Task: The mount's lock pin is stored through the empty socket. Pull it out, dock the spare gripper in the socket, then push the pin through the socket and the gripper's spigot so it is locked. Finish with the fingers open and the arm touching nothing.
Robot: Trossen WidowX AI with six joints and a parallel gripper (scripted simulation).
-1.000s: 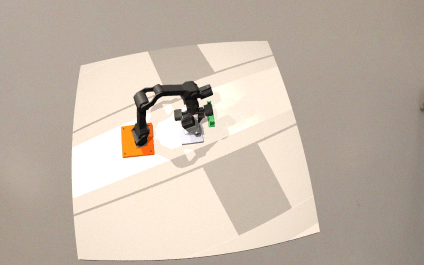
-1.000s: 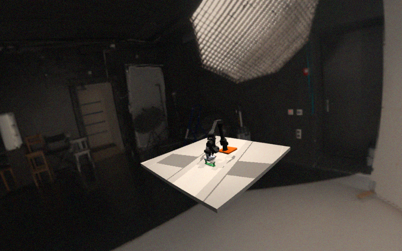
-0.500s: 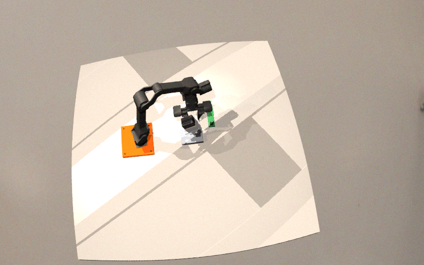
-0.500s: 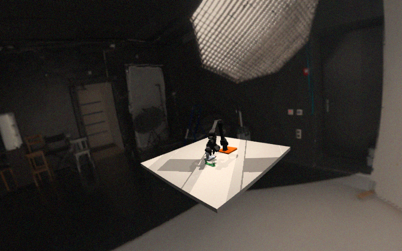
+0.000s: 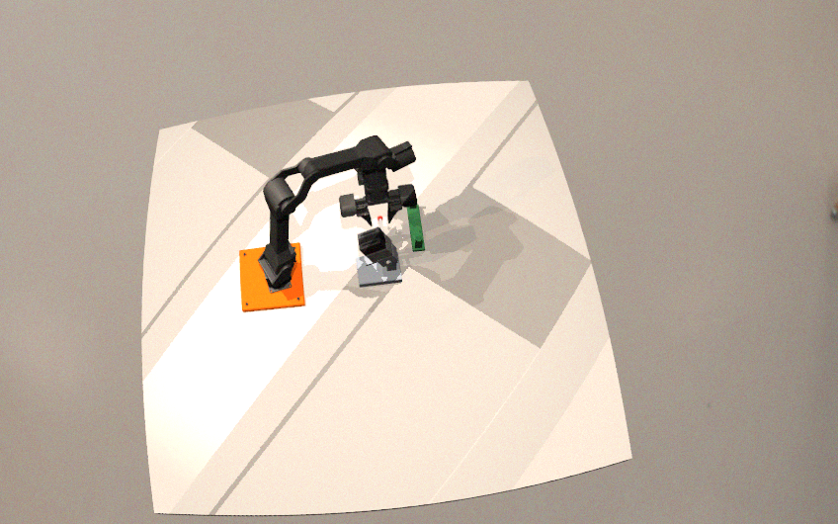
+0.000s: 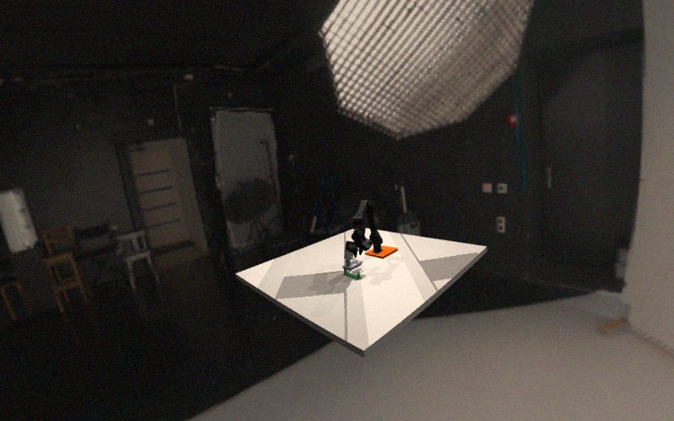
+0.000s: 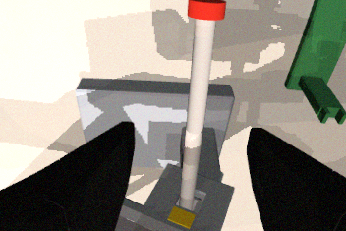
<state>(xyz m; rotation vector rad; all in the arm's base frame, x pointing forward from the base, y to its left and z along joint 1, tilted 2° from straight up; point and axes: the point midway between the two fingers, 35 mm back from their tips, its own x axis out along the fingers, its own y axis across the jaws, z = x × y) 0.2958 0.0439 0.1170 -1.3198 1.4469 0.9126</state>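
Note:
The lock pin has a red head and a pale shaft. In the wrist view its lower end is in the square hole of the dark grey socket block, with a long part of the shaft sticking out; its depth is hidden. My gripper is open, with one finger on each side of the pin and a gap to both. The black spare gripper sits tilted on top of the mount. Its spigot is hidden.
A green holder stands just right of the mount in the top view, and nothing shows on it. The orange base plate of my arm is to the left. Shadows cross the white table.

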